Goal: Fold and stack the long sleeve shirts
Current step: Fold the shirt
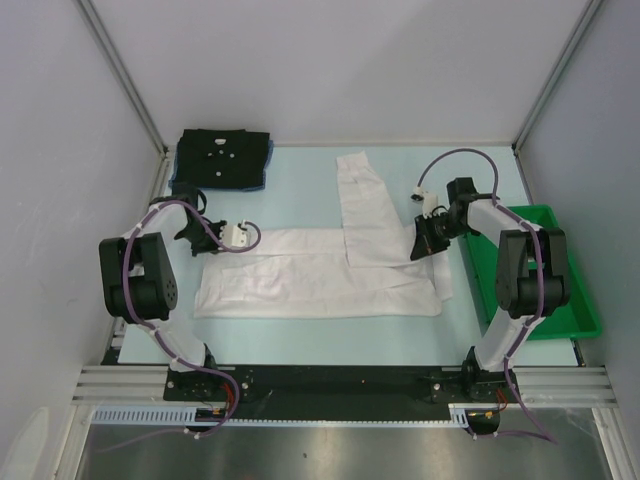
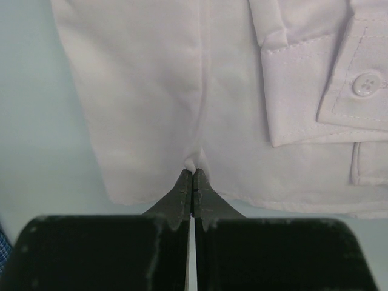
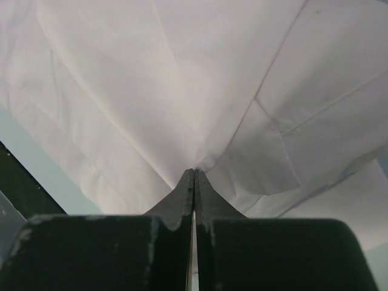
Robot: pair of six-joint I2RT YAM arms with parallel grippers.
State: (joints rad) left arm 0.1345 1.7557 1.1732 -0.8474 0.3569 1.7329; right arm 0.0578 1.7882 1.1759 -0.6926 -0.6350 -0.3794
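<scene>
**Both grippers pinched shut on the white shirt**

The white shirt [image 1: 320, 270] lies spread flat across the middle of the table [image 1: 300, 190], its body running left to right. One sleeve [image 1: 360, 200] reaches up toward the top centre of the overhead view.

The left gripper [image 1: 212, 240] sits at the shirt's left end. In the left wrist view its fingertips [image 2: 192, 176] meet with no gap. They nip a small fold of white cloth [image 2: 182, 91] just inside the near hem. A buttoned cuff [image 2: 354, 85] lies flat at the upper right of that view.

The right gripper [image 1: 420, 250] sits at the shirt's right side, just below where the raised sleeve joins the body. In the right wrist view its jaws [image 3: 194, 176] are pressed together on the cloth [image 3: 182, 73]. Creases fan out from the pinch point toward the top of the frame.

The black shirt [image 1: 222, 157] rests folded in the upper left corner of the table, just behind the left gripper. A blue shirt [image 1: 266, 165] shows as a thin edge beneath it. A green tray [image 1: 578, 312] stands at the right edge of the table, beside the right arm.
</scene>
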